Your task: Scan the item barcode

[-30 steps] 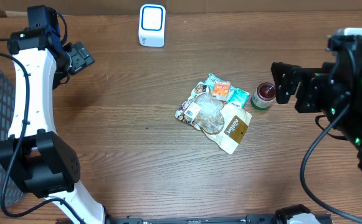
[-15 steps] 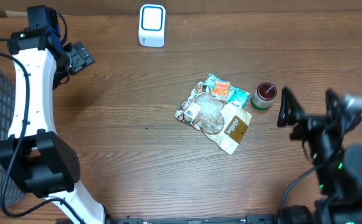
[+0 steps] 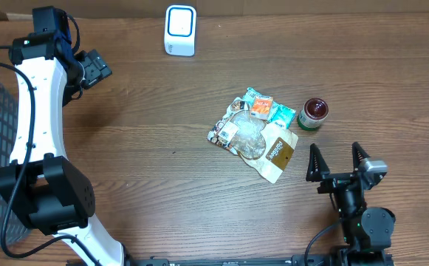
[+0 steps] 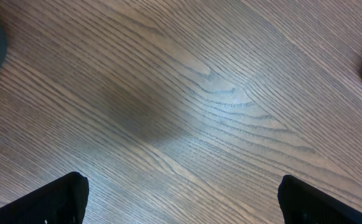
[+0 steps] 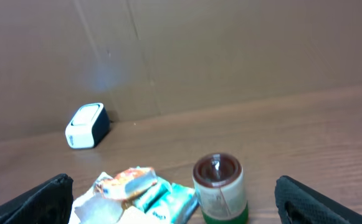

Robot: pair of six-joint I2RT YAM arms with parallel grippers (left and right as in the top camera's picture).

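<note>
Jar [image 3: 314, 114] stands upright right of table [image 3: 162, 148] centre, just beside the packets [image 3: 257, 133], bare wood around both. Right gripper [image 3: 334, 153], jaws apart, is near the front edge. Left gripper [image 3: 94, 69], jaws apart, is far left. Only the right wrist view shows the wall [image 5: 230, 50] behind the scanner [image 3: 180, 29].

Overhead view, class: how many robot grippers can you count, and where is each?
2. The left gripper is open at the upper left; the right gripper is open at the lower right, below the red-lidded jar. None looks hidden.
</note>
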